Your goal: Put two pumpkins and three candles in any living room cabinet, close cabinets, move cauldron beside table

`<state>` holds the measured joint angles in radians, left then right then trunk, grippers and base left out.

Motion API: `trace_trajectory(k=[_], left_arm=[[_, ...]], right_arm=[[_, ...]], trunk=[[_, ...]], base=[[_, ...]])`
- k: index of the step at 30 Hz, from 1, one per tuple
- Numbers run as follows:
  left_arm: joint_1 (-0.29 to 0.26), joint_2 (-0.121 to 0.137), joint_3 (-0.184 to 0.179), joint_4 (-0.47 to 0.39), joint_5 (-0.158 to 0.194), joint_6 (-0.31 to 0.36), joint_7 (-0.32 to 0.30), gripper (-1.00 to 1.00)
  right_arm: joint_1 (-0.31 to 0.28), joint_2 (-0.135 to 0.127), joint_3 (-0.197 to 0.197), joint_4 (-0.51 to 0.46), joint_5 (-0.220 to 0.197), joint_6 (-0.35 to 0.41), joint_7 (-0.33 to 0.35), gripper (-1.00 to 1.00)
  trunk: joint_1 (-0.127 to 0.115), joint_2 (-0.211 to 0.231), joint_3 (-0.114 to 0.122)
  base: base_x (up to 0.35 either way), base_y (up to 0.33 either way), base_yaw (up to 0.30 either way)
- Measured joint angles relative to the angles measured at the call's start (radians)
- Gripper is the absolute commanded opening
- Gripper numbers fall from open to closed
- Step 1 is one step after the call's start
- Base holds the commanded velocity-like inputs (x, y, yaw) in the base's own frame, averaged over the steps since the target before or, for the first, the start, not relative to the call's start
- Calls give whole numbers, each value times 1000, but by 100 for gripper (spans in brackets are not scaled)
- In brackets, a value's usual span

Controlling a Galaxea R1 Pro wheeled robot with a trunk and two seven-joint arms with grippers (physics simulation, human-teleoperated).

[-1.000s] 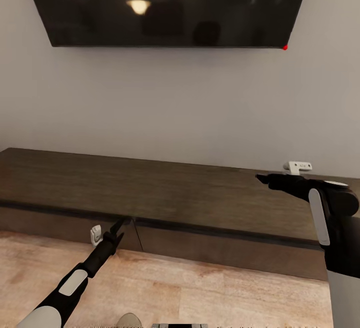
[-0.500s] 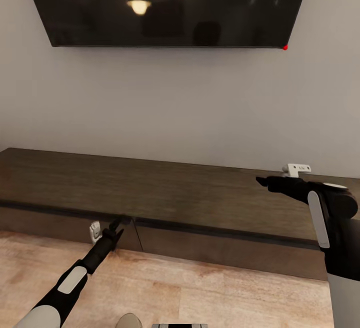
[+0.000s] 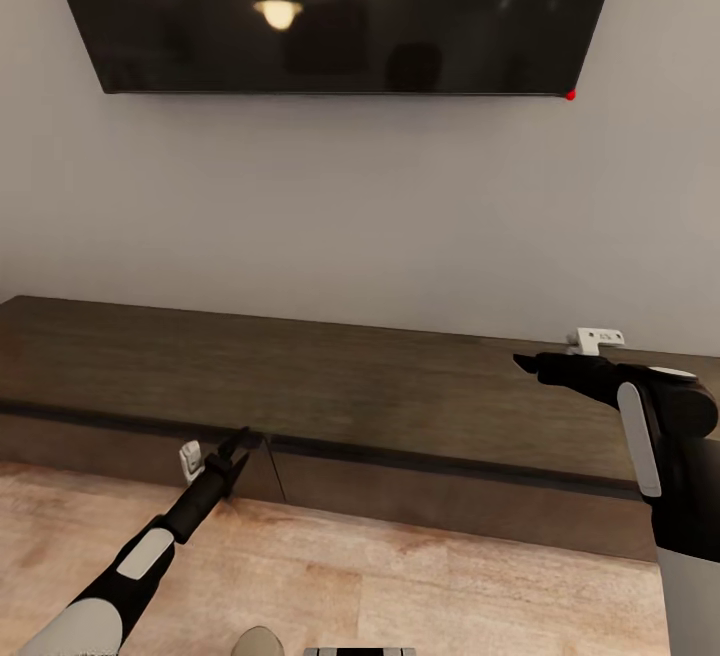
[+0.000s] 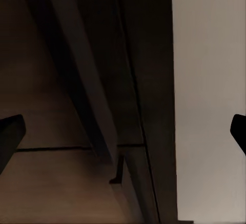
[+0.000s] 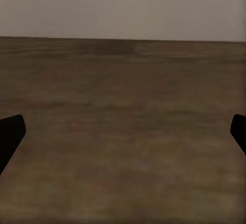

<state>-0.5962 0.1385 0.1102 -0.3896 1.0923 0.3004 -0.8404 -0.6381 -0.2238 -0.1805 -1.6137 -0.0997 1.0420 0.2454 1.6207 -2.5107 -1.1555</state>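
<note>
Only overhead: left gripper [image 3: 240, 443] at cabinet [image 3: 300, 386] drawer seam.

The television [image 3: 335, 11] is cut off at the top edge. The cabinet [image 3: 300, 386] runs past both side edges. The right arm hides its far right top.

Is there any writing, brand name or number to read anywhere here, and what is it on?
No text can be read in these pictures.
Small white bracket by the right gripper: a tiny dark mark on it, too small and blurred to read.
TV on the wall: no logo to read, just a red dot at its lower right corner.
Cabinet: plain wood, no label.
</note>
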Motion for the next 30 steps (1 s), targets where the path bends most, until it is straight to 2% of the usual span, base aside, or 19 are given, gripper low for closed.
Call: trace_trajectory(k=[5, 13, 14, 17, 21, 30], left_arm=[[-12, 1, 0, 32, 0, 0, 1, 100], [-16, -2, 0, 36, 0, 0, -1, 100], [-16, -3, -1, 37, 0, 0, -2, -100], [-18, -3, -1, 37, -1, 0, -3, -100], [-18, -6, 9, 40, -48, -6, 2, -100], [-18, -7, 9, 37, -61, -4, 2, -100]], right_arm=[[0, 0, -1, 0, 0, 0, 0, 100], [0, 0, 1, 0, 0, 0, 0, 100], [0, 0, 2, 0, 0, 0, 0, 100], [0, 0, 3, 0, 0, 0, 0, 100], [3, 0, 4, 0, 0, 0, 0, 100], [14, 0, 4, 0, 0, -2, 0, 100]], trunk=[[0, 0, 0], [0, 0, 0], [0, 0, 0], [0, 0, 0], [0, 0, 0], [0, 0, 0]], base=[[0, 0, 0], [0, 0, 0], [0, 0, 0], [0, 0, 0], [0, 0, 0], [0, 0, 0]])
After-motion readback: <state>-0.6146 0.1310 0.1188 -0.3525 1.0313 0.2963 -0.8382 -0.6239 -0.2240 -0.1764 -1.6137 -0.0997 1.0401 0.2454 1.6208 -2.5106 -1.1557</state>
